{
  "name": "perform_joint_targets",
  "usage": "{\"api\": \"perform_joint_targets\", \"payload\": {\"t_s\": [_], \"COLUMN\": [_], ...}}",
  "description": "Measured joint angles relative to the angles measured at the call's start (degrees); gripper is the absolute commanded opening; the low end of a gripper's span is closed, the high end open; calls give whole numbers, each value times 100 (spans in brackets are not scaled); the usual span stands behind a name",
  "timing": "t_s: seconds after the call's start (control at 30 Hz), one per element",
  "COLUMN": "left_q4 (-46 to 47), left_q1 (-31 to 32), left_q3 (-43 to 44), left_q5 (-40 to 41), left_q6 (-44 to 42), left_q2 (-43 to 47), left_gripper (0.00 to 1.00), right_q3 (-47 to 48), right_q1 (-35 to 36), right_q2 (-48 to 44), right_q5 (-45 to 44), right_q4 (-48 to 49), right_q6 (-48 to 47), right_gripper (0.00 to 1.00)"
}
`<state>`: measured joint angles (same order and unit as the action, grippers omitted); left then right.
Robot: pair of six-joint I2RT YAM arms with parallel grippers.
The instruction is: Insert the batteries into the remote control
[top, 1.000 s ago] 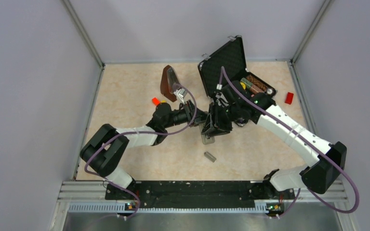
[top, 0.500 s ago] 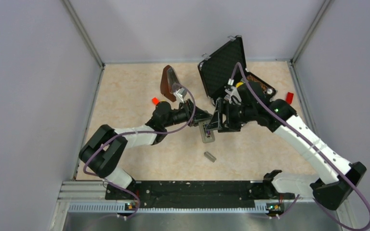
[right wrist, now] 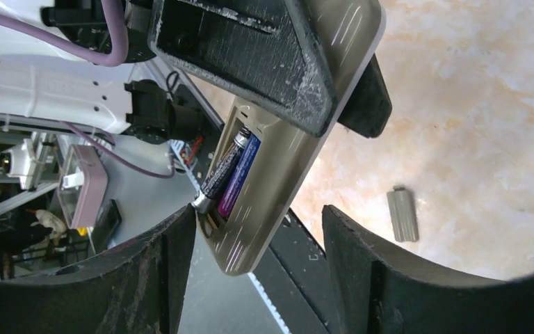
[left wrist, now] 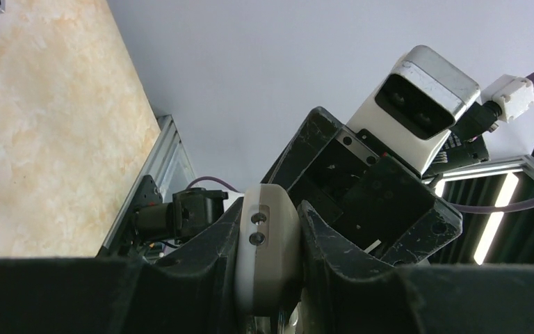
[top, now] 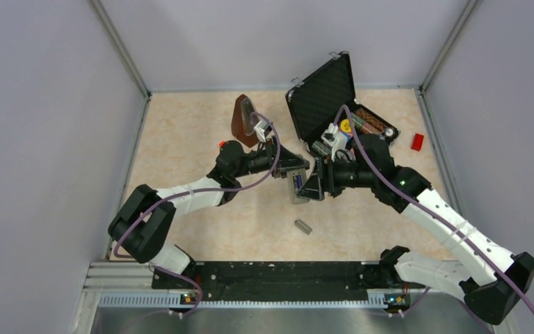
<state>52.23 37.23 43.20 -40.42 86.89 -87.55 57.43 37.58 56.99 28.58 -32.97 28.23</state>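
My left gripper (top: 293,174) is shut on the remote control (top: 296,186) and holds it above the table's middle, grey back up. In the left wrist view the remote's rounded end (left wrist: 268,250) is squeezed between both fingers. The right wrist view shows the open compartment with both batteries: the bluish-purple one (right wrist: 238,174) lies in its slot, and the dark grey one (right wrist: 219,172) lies beside it with its metal tip poking out at the end. My right gripper (top: 313,186) is open just right of the remote, its fingers (right wrist: 156,278) either side of the remote's end without gripping.
The small flat grey cover piece (top: 303,226) lies on the table nearer the arms' bases. An open black case (top: 323,97) with items inside stands at the back right. A red block (top: 417,141) lies beside it. A brown object (top: 242,120) stands at the back.
My right gripper has opened and turned beside the remote, its elbow swinging outward. The left gripper has raised the remote slightly toward the back, still shut on it.
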Motion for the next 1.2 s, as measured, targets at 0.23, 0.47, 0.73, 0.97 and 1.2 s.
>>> {"api": "perform_joint_targets", "payload": {"t_s": [0.23,0.47,0.73,0.97,1.2], "left_q4": [-50,-101,-153,-236,-389], "left_q1": [-42,-50,-70,-122,-157], "left_q3": [68,74,83,105,105], "left_q5": [-76,-96,-153,-323,-369], "left_q6": [4,-70,-302,-398,-544], "left_q2": [83,83,186,197,236], "left_gripper": [0,0,0,0,0], "right_q3": [-234,-468,-654,-761,-813], "right_q1": [0,-70,-264,-354,-393], "right_q2": [-2,0,20,175,291], "right_q5": [212,382,772,1036,1154], "right_q4": [702,1067,1405,1659,1779], "right_q6": [249,619,1051,1373,1700], "right_gripper": [53,36,28,21,25]}}
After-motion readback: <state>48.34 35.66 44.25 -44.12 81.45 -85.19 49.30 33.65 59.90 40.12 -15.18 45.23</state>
